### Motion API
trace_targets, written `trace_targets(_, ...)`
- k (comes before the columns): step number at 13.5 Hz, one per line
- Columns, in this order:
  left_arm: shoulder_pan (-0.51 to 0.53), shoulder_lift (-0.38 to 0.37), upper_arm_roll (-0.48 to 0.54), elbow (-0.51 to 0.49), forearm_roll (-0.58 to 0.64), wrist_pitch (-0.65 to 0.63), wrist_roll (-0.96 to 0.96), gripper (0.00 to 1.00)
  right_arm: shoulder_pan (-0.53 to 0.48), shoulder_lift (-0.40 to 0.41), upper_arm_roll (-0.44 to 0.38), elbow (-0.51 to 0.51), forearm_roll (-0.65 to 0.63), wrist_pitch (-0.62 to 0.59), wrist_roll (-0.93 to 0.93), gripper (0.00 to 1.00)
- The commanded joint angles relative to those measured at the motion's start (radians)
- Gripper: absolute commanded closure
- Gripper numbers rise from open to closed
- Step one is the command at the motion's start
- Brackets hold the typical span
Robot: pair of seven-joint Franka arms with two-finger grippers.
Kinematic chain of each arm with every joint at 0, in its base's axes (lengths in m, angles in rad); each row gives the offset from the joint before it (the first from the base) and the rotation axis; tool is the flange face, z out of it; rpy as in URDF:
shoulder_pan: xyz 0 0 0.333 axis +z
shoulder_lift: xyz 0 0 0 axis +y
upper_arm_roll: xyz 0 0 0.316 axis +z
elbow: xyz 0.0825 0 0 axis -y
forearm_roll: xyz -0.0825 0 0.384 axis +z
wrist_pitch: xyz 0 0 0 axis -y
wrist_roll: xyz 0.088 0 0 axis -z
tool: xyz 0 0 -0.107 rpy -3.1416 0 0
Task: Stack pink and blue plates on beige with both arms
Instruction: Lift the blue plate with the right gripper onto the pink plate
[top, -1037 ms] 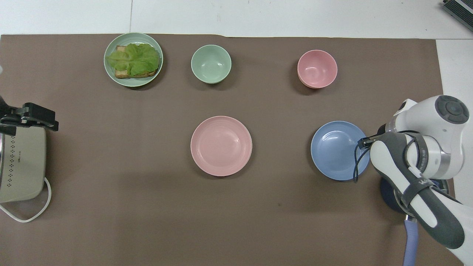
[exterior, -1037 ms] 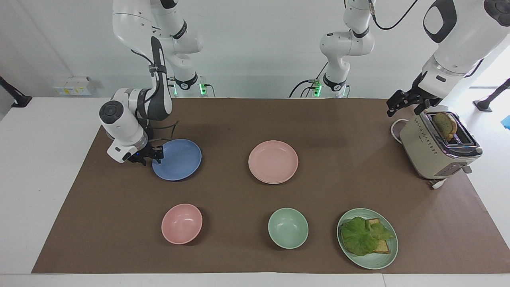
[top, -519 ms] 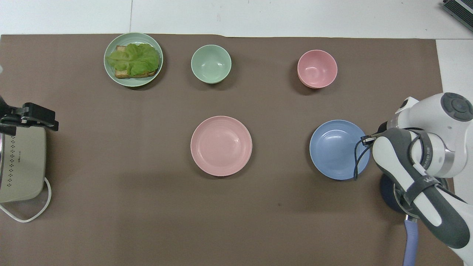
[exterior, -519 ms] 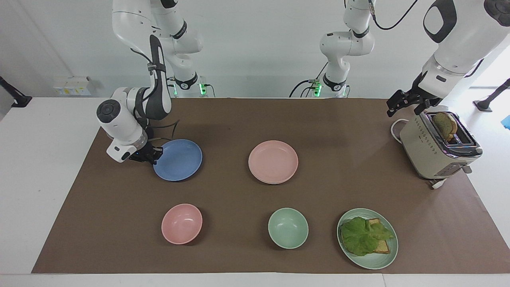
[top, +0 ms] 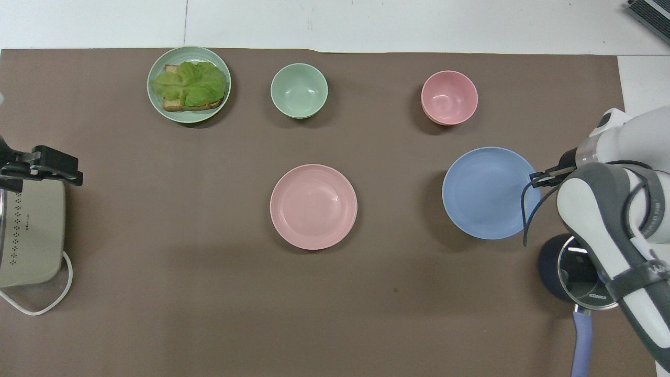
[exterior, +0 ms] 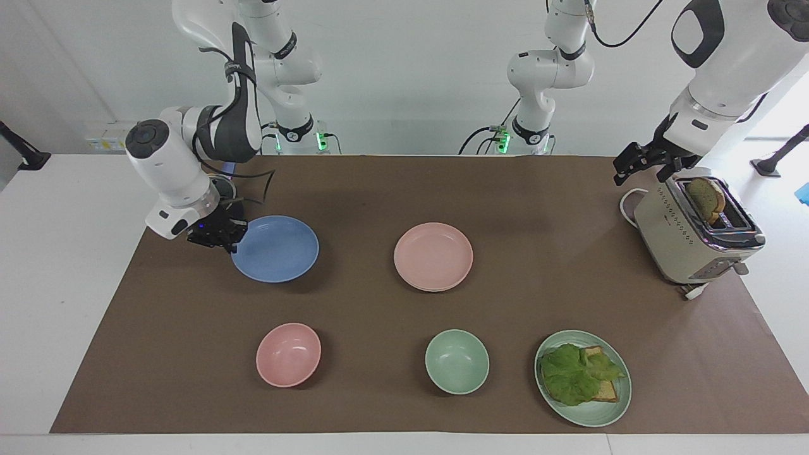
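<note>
right gripper (exterior: 222, 237) clenched on blue plate (exterior: 276, 248) rim, plate raised off bench; left gripper (exterior: 641, 165) released, over toaster (exterior: 689, 237)

Desk (exterior: 69, 265): white top, seen in both views, largely covered by a brown mat (exterior: 404, 303) laid flat, with white margins left bare at the ends and along the edge farthest from the robots. Wall (exterior: 404, 76): plain and pale, evenly lit, seen above the desk in the facing view. A small white fixture (exterior: 114, 136) was noted low on the wall toward the right arm's end. A brighter opening (exterior: 780, 120) was recorded toward the left arm's end, with pale floor (exterior: 780, 189) below it. Soft shadows were cast on the mat.
</note>
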Motion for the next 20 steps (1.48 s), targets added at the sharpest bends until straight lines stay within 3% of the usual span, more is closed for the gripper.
trace_targets(1,0.01,-0.001,-0.007,0.011,0.005,-0.016,0.004,0.0,0.0,-0.035,0.016,0.08,0.076,-0.102,-0.02,1.0)
trace_targets(4,0.01,-0.001,-0.007,0.01,0.005,-0.016,0.004,0.0,0.002,-0.038,0.057,0.152,0.11,-0.207,0.111,1.0)
trace_targets(6,0.01,-0.001,-0.007,0.01,0.005,-0.016,0.004,0.0,0.012,-0.04,0.117,0.144,0.11,-0.192,0.249,1.0)
trace_targets(8,0.01,-0.001,-0.007,0.01,0.005,-0.016,0.004,0.0,0.069,-0.032,0.126,0.143,0.111,-0.178,0.36,1.0)
trace_targets(14,0.01,-0.001,-0.007,0.01,0.005,-0.016,0.004,0.0,0.288,0.032,0.126,0.124,0.147,-0.039,0.683,1.0)
trace_targets(20,0.01,-0.001,-0.007,0.011,0.005,-0.016,0.004,0.0,0.394,0.139,0.126,0.126,0.205,0.09,0.762,1.0)
